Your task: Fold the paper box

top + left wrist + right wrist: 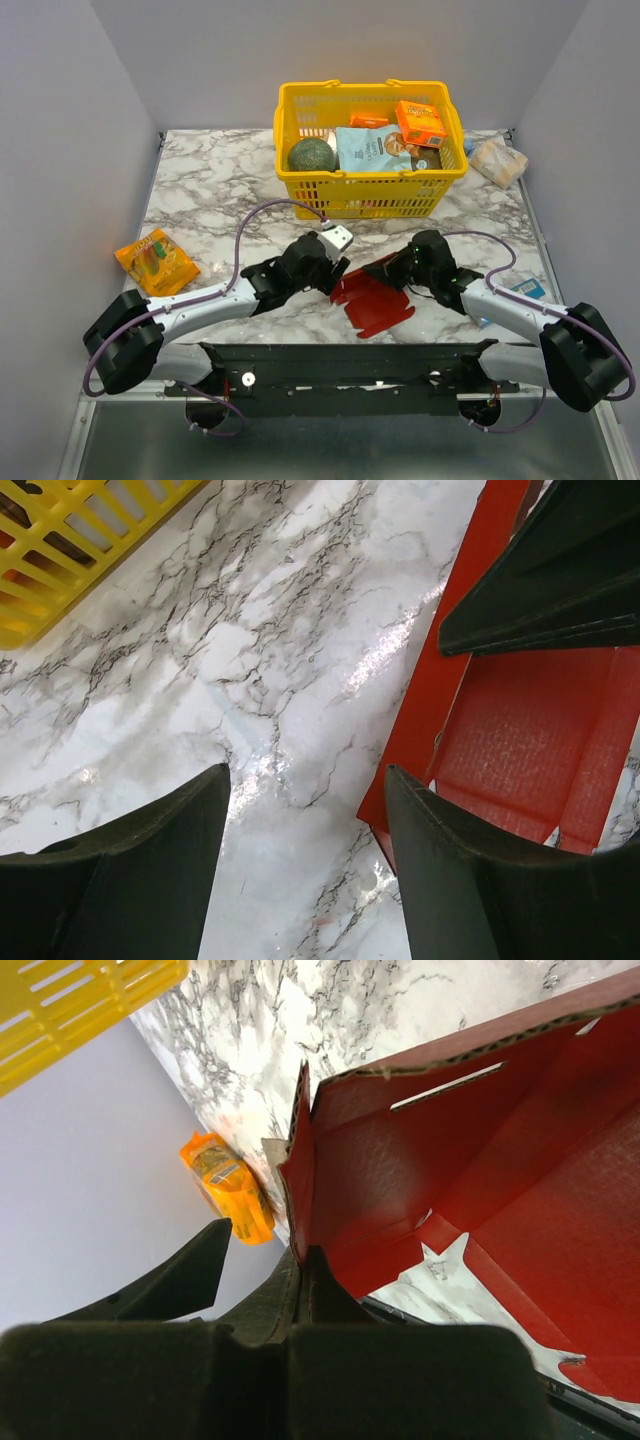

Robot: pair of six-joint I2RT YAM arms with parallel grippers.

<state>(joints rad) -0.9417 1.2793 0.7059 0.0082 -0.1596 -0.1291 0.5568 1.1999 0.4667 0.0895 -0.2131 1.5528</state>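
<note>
The paper box point(372, 296) lies partly folded on the marble table point(220, 190), near its front edge, between the two arms and just in front of the yellow basket point(365, 196). Its floor panel lies flat on the table. From the right wrist, a slotted wall and a side flap stand up from that panel. The right gripper point(300, 1272) has its fingers pressed together on the lower edge of that upright side flap, near the middle of the box's back edge. The left gripper point(305, 780) is at the box's left end with its fingers well apart. One finger point(150, 870) is over bare marble, and the other is just beside the sheet's red edge, with nothing pinched between them. The basket holds a dark green round item point(311, 154), a pale blue packet point(368, 150) and an orange carton point(420, 122). An orange snack packet point(155, 262) lies well apart on the table's left side. A pale wrapped packet point(498, 160) lies at the back right, beside the basket.
</note>
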